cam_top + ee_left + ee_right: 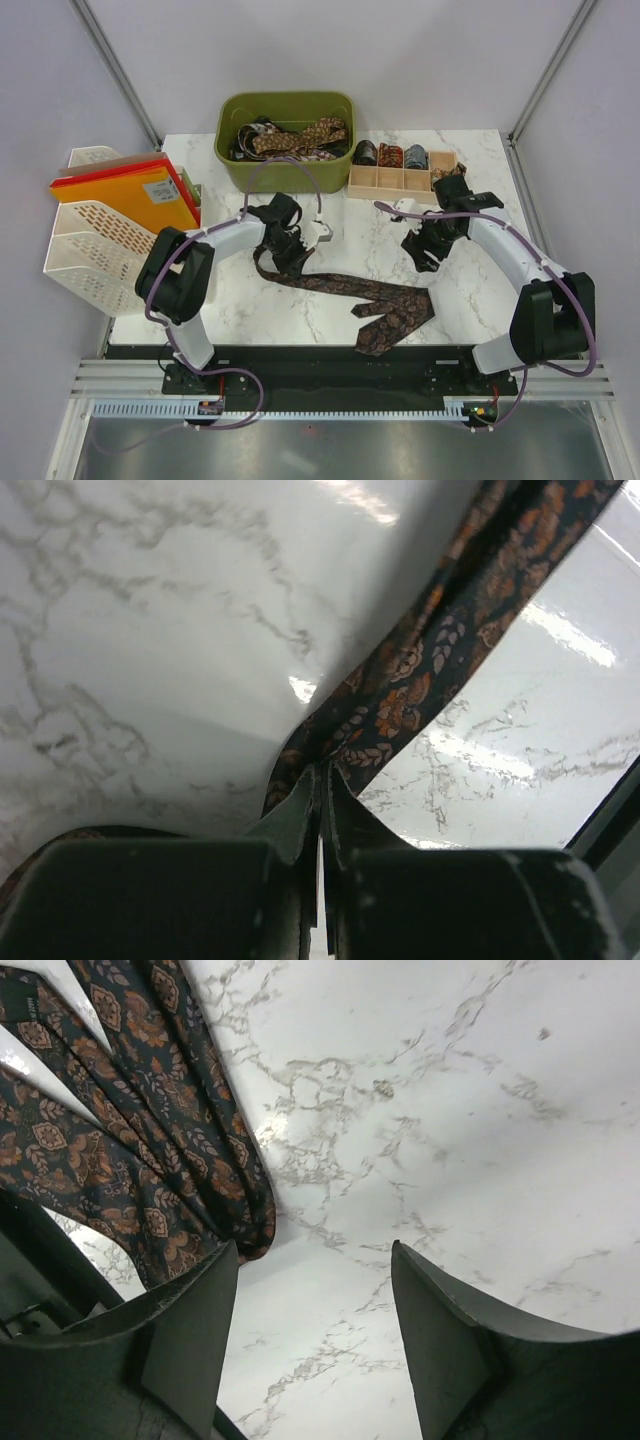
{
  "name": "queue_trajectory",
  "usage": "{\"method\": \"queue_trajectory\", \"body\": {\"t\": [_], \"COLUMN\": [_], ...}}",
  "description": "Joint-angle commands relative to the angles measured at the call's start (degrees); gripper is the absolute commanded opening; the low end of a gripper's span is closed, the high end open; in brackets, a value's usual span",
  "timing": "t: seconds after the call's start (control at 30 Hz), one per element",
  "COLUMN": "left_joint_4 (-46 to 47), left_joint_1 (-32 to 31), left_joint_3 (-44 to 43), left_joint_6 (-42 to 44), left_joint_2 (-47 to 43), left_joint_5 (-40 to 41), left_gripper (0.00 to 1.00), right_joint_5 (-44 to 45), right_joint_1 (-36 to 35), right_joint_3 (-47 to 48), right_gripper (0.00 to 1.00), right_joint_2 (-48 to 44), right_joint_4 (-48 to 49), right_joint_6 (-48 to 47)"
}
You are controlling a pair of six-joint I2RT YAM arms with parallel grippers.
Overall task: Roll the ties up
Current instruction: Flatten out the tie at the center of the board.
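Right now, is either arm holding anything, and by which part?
The left gripper is pinched shut on the patterned tie, on its narrow middle stretch. The right gripper is open and holds nothing.

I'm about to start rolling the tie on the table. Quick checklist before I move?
1. Left gripper shut on the tie: ok.
2. Grip at the tie's very tip: not ok, it is on the middle stretch.
3. Right gripper open, holding nothing: ok.
4. Only bare table between the right jaws: ok.
5. Tie lying flat: not ok, folded over itself at the wide end.
6. Free slot in the wooden organizer: ok, front row looks empty.
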State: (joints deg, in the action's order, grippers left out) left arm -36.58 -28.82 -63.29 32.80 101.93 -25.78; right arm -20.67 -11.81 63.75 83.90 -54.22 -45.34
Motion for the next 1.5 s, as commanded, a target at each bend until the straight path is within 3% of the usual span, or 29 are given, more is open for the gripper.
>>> {"method": "queue_trajectory", "body": {"t": [0.0,0.27,0.5,0.6,0.9,1.13,1.23,1.3,1.47], "left_joint_4": [5.11,5.64,5.99,6.08,6.61,6.96,6.96,6.96,6.96], "left_joint_1": [1.74,3.15,3.33,3.33,3.33,3.59,3.68,3.86,4.12], "left_joint_3": [1.06,0.62,1.76,2.2,3.08,3.7,4.05,4.31,4.58], "left_joint_6": [-24.94,-30.42,-30.43,-29.9,-29.72,-29.63,-29.63,-29.63,-29.72], "left_joint_2": [-0.95,1.16,0.73,0.46,0.2,-0.07,-0.33,-0.59,-0.86], "left_joint_5": [6.35,4.95,3.11,2.49,1.08,1.26,1.26,1.35,1.35], "left_gripper": [0.02,0.02,0.02,0.02,0.02,0.02,0.02,0.02,0.02], "right_joint_5": [-3.68,1.41,10.9,13.02,8.11,9.24,8.72,7.75,6.52], "right_joint_1": [-1.45,-21.56,-39.93,-41.97,-43.9,-44.26,-44.09,-43.82,-42.07], "right_joint_3": [3.49,-5.9,-11.36,-12.15,-10.57,-11.09,-12.06,-12.5,-12.77], "right_gripper": [0.68,0.68,0.84,0.98,0.98,0.98,0.94,0.85,0.41], "right_joint_2": [-1.71,-9.1,-6.56,-4.1,3.2,9.08,10.14,10.49,10.06], "right_joint_4": [-1.06,4.72,15.1,17.56,15.81,17.04,16.86,16.51,16.07], "right_joint_6": [-1.41,3.94,3.17,-0.52,-8.36,-10.55,-11.17,-11.69,-11.0]}}
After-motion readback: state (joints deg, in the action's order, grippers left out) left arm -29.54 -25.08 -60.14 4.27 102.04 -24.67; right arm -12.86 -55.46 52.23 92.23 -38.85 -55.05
